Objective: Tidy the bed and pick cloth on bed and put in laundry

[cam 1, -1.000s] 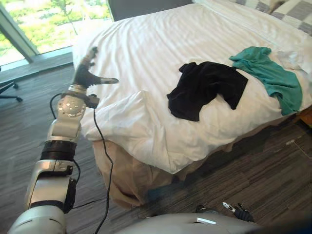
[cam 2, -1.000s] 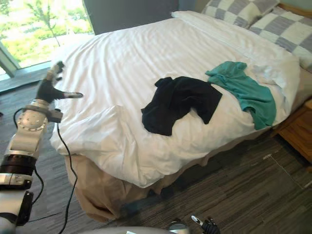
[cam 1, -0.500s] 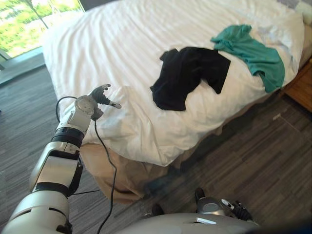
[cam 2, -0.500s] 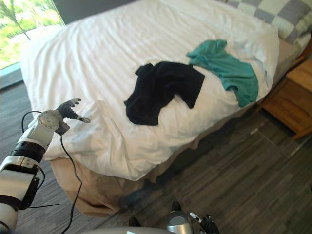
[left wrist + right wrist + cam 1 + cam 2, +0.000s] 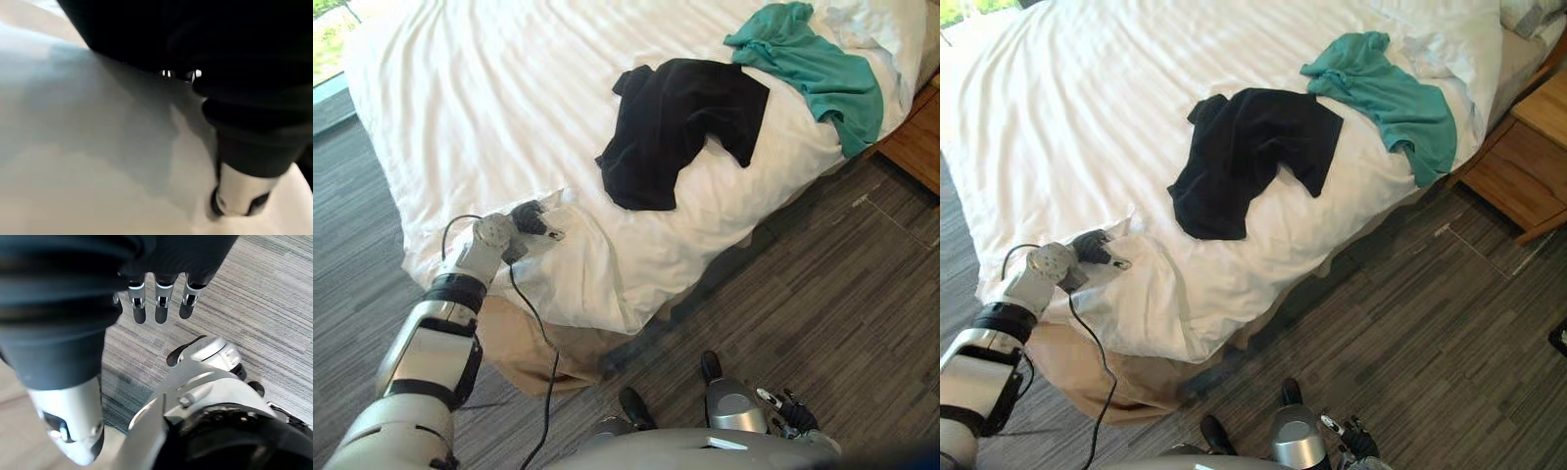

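A black cloth (image 5: 680, 122) lies crumpled in the middle of the white duvet (image 5: 480, 98). A teal cloth (image 5: 813, 69) lies spread beyond it, near the bed's right edge. My left hand (image 5: 529, 217) sits on the folded-over corner of the duvet at the bed's near edge, its fingers curled into the white fabric. In the left wrist view its thumb (image 5: 239, 193) presses on that white cloth. My right hand (image 5: 161, 303) hangs low beside me over the floor, fingers straight and empty, far from both cloths.
A wooden nightstand (image 5: 1518, 166) stands against the bed's right side. A beige bed skirt (image 5: 524, 343) hangs below the duvet's near corner. Grey striped flooring (image 5: 822, 284) runs along the bed's near side. A pillow (image 5: 1528, 12) shows at the far right.
The camera has tilted down and turned. My left hand has dropped from above the bed's left edge onto the duvet's folded corner, and its fingers have curled shut.
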{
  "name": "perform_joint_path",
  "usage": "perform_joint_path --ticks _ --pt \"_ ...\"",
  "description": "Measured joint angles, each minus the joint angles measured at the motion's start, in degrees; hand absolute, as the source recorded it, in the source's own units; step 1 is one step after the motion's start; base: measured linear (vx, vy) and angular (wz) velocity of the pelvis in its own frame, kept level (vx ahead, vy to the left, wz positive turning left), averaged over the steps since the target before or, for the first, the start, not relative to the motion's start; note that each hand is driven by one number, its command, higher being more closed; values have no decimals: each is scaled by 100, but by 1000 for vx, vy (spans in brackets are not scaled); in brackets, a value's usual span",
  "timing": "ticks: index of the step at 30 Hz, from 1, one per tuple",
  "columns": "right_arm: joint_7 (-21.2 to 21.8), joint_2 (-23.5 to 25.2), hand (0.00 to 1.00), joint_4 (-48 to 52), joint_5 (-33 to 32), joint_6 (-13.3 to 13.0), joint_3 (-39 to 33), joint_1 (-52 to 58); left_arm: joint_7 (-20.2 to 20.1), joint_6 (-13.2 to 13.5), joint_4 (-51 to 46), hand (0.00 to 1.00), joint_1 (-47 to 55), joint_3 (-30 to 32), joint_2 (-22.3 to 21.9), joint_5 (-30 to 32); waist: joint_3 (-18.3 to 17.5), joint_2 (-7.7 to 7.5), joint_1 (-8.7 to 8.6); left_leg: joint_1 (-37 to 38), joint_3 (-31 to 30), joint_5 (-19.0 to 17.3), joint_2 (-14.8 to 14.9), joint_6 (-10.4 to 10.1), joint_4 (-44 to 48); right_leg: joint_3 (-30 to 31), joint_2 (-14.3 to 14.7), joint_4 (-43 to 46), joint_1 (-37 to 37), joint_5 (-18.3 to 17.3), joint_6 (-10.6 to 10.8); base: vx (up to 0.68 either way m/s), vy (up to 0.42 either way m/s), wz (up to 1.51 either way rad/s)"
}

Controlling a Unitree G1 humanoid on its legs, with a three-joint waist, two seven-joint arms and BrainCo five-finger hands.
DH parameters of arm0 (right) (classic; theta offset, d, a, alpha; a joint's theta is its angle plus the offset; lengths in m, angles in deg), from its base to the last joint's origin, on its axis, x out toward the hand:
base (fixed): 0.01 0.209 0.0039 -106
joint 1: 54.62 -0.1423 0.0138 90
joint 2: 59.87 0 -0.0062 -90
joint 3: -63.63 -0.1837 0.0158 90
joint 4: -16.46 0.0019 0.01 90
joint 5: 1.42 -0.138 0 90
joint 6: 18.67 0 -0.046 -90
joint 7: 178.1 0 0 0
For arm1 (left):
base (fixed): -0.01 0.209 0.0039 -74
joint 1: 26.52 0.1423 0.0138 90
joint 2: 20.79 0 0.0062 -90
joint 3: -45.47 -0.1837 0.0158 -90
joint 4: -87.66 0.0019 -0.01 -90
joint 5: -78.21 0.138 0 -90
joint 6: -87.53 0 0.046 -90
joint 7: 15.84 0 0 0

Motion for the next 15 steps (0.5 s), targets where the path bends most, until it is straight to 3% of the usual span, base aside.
perform_joint_path --ticks 4,6,11,12,15 --pt "-11 -14 0 6 138 -23 -171 9 -198 -8 -968 100 879 205 19 -354 -56 35 284 5 -258 11 -2 17 0 -275 -24 -22 141 -22 27 -56 -14 33" --pt "-51 -22 0 8 136 -25 -190 21 -393 -45 -1639 100 1690 697 55 -683 -199 46 421 -63 -493 60 -42 87 -1 -521 -71 -24 202 -137 34 -51 -37 46" --pt "-131 -81 0 -10 132 -6 -215 166 -644 -82 -2065 100 3053 1629 65 -911 -619 97 791 -126 -898 115 -44 105 -4 -883 -84 -16 350 -265 40 -17 -42 46" --pt "-138 -113 0 -28 131 17 -216 176 -612 -133 -2059 0 3444 1849 65 -911 -694 47 875 -121 -978 122 -44 105 -5 -925 -79 -17 393 -287 44 -4 -36 33" --pt "-140 -157 0 -59 121 34 -246 145 -338 -163 -2018 0 4099 2276 -7 -963 -788 -66 1136 -151 -1192 154 -69 111 -7 -1069 -86 -30 449 -318 53 1 -20 28"
